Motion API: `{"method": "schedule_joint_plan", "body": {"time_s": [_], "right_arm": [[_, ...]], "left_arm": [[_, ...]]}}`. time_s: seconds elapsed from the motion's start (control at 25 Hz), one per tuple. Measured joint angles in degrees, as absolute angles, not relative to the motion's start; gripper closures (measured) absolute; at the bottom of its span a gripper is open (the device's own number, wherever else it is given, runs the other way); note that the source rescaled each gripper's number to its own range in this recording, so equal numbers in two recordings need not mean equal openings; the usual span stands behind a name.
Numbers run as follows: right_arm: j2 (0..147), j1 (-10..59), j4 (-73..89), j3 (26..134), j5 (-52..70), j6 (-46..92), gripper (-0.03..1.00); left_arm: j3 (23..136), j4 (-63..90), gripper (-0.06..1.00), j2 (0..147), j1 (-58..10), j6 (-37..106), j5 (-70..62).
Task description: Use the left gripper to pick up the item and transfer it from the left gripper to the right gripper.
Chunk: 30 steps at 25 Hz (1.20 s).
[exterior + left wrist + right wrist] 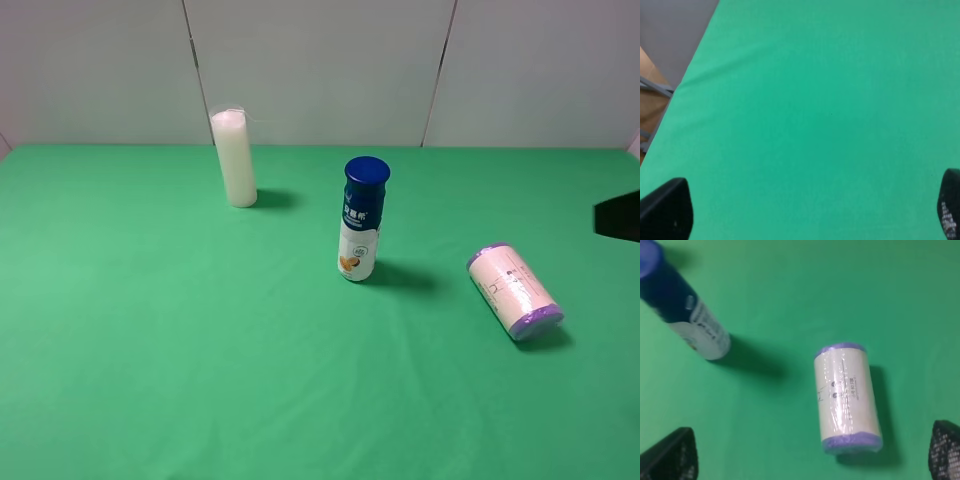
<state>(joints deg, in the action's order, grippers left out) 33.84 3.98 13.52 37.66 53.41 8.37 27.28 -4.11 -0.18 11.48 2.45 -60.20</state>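
The item [514, 290] is a short cream-white cylinder with purple ends, lying on its side on the green cloth at the right. The right wrist view also shows the item [846, 396], lying on the cloth beyond and between the black fingertips. My right gripper [807, 454] is open, with nothing between its fingers and not touching the item. My left gripper [807, 209] is open too, its fingertips [666, 209] wide apart over bare green cloth. Neither gripper's jaws show in the exterior high view; only a black arm part [618, 215] pokes in at the right edge.
A blue-capped white-and-blue bottle [360, 220] stands upright at the middle of the table, left of the item. A tall slim white cylinder [234, 158] stands at the back left. The cloth's edge [687, 75] with a grey panel and a brown floor beyond shows in the left wrist view.
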Motion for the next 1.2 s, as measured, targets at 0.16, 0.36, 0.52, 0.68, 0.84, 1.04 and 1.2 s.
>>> {"method": "schedule_joint_plan", "body": {"time_s": [0.16,0.36,0.52,0.68,0.84,1.04,1.2], "right_arm": [[25.57,3.98,12.38,37.33,57.97,8.16,-0.03],[16.94,3.98,11.89,35.05,61.89,5.55,-0.03],[10.89,3.98,9.95,34.75,62.59,5.16,-0.03],[5.72,3.98,5.02,34.75,62.59,4.64,-0.03],[1.62,3.98,0.84,34.70,62.64,3.16,-0.03],[-0.37,3.98,0.55,30.83,62.24,2.80,-0.03],[-0.37,3.98,0.89,29.01,58.95,2.80,-0.03]], "left_arm": [[27.28,-4.11,0.00,-0.18,11.48,2.45,-60.20],[27.28,-4.11,0.00,-0.18,11.48,2.45,-60.20],[27.28,-4.11,0.00,-0.18,11.48,2.45,-60.20],[27.28,-4.11,0.00,-0.18,11.48,2.45,-60.20],[27.28,-4.11,0.00,-0.18,11.48,2.45,-60.20],[27.28,-4.11,0.00,-0.18,11.48,2.45,-60.20],[27.28,-4.11,0.00,-0.18,11.48,2.45,-60.20]]}}
